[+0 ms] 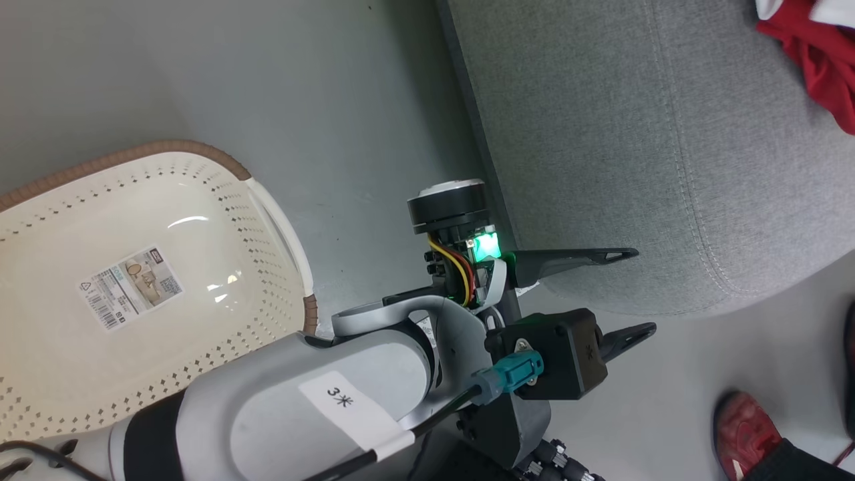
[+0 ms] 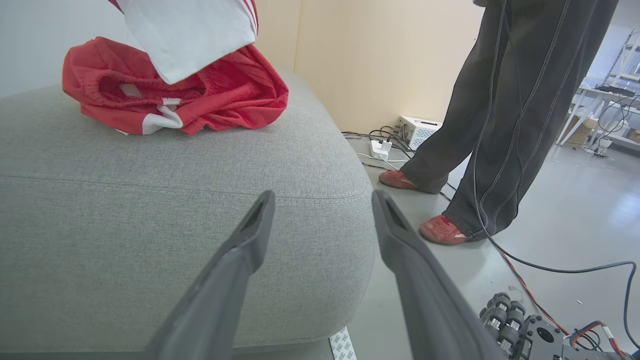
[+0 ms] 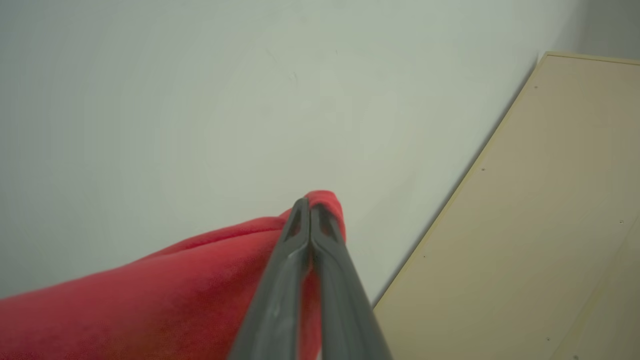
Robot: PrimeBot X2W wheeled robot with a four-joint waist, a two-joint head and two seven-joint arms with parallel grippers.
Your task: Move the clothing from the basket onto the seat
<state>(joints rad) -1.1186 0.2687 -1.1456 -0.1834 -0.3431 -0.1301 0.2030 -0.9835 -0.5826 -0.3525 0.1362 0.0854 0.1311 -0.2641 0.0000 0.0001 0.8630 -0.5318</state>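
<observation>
The cream basket [image 1: 167,145] stands on the floor at the left, with just a paper sticker [image 1: 131,286] inside. The grey seat [image 1: 634,133] fills the upper right. Red clothing [image 1: 818,60] lies at its far corner. In the left wrist view the red pile [image 2: 200,95] rests on the seat [image 2: 150,200], and a white cloth part [image 2: 190,35] hangs over it from above. My left gripper [image 1: 641,290] is open and empty, just off the seat's rounded corner [image 2: 322,200]. My right gripper [image 3: 310,202] is shut on red clothing [image 3: 175,290], held up in front of a pale wall.
A person in dark trousers [image 2: 500,125] and red shoes [image 1: 745,431] stands on the floor right of the seat. Cables [image 2: 550,270], a power strip and a white box [image 2: 417,130] lie by the beige wall. My own base [image 2: 530,330] shows at lower right.
</observation>
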